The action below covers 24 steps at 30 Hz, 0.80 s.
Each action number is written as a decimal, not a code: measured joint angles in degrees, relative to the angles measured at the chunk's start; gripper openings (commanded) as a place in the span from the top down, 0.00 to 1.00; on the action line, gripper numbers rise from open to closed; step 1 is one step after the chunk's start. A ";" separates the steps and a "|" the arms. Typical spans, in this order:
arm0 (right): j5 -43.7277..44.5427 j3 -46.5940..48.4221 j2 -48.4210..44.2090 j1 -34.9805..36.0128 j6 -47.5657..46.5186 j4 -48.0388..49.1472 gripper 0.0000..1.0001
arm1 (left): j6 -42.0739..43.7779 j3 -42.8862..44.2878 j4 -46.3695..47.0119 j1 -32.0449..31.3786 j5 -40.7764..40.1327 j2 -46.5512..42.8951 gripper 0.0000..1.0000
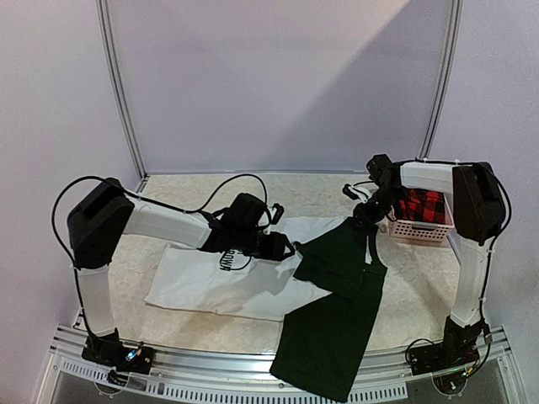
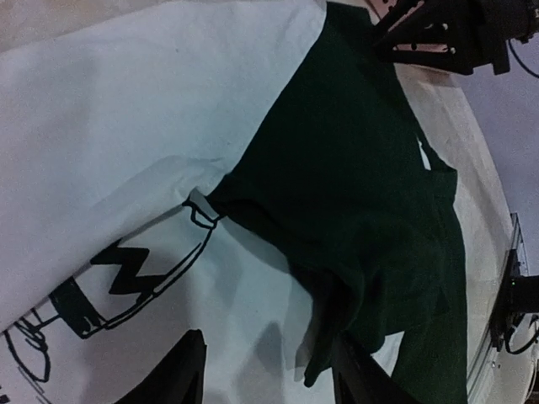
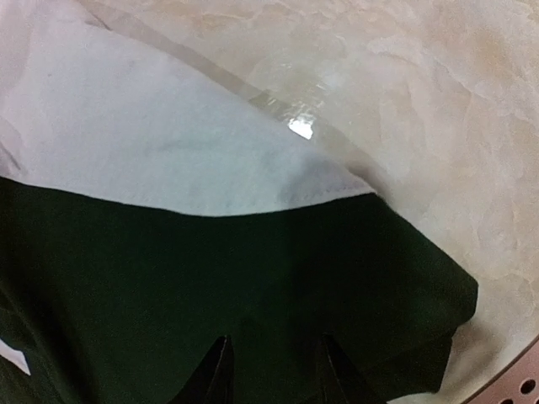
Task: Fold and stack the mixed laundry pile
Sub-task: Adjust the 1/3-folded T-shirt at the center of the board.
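Note:
The laundry lies spread on the table. A long white cloth [image 1: 210, 282] with a black print lies flat, and a dark green part is sewn to its right end and hangs over the near edge. My left gripper [image 1: 286, 247] hovers low over the white cloth [image 2: 126, 126], open, with a folded edge of the green part [image 2: 354, 194] beside its right finger [image 2: 358, 379]. My right gripper [image 1: 364, 215] is at the green part's far corner. Its fingers [image 3: 217, 374] stand apart over the green cloth [image 3: 210, 269], pinching nothing that I can see. The red-and-black checked shirt [image 1: 421, 204] sits in the basket.
A small pink perforated basket [image 1: 418, 229] stands at the right, behind the right gripper and close to the right arm. The table top [image 1: 185, 189] is pale and mottled, with a metal rail [image 1: 210, 370] along its near edge.

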 measured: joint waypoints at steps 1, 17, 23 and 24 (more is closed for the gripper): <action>0.31 0.46 1.05 -0.17 0.11 0.20 0.68 | -0.74 0.00 0.76 -0.44 -0.24 1.03 0.46; 1.60 2.05 5.09 -1.18 0.68 2.05 0.69 | -3.19 5.75 1.75 -3.30 3.69 8.22 0.51; 1.51 2.14 5.16 -1.49 0.83 2.08 0.69 | -1.97 7.63 -2.75 -5.01 4.57 8.39 0.53; 1.40 2.14 5.16 -1.57 0.85 2.08 0.69 | -1.97 7.63 -3.48 -5.20 4.72 8.39 0.53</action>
